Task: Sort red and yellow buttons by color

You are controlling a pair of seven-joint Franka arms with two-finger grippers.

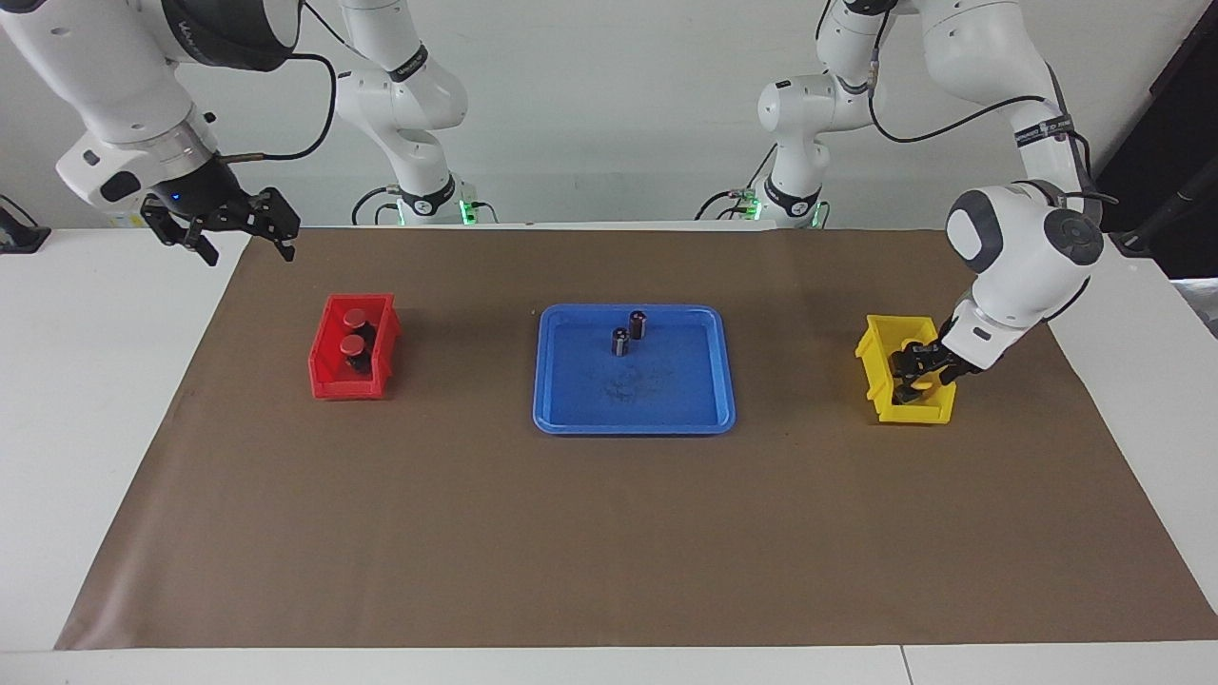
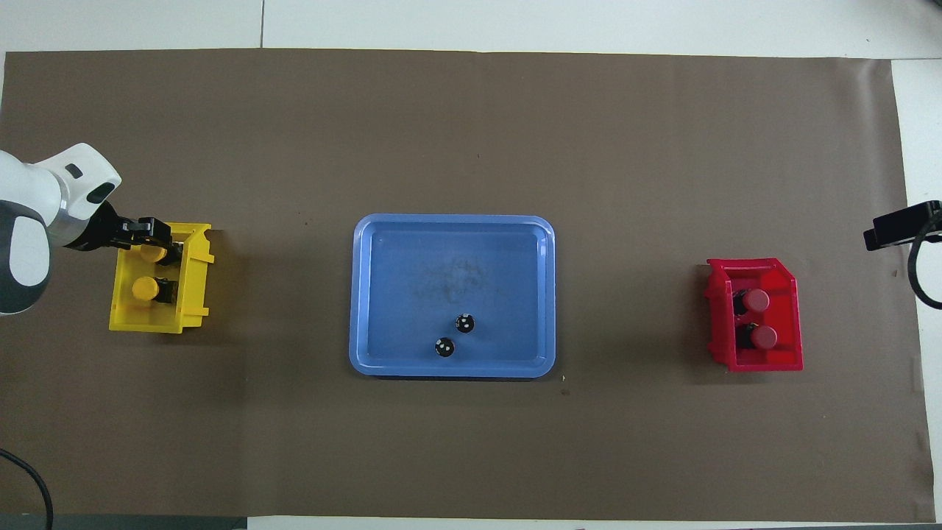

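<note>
At nine o'clock from the blue tray [image 2: 368,294] in the overhead view, the yellow bin [image 2: 195,294] holds both yellow buttons [image 2: 144,288]. The left gripper [image 1: 915,373] reaches down into this bin at its twelve o'clock button; whether its jaws grasp it I cannot tell. At three o'clock the red bin [image 2: 791,309] holds both red buttons [image 2: 756,299]. Two dark cylinders [image 2: 464,322] stand in the tray. The right gripper [image 1: 245,249] waits, jaws released, over the counter [image 1: 95,381].

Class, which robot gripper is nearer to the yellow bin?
Left. The left gripper is down in the yellow bin; the right gripper waits in the air near the red bin's end of the table.
</note>
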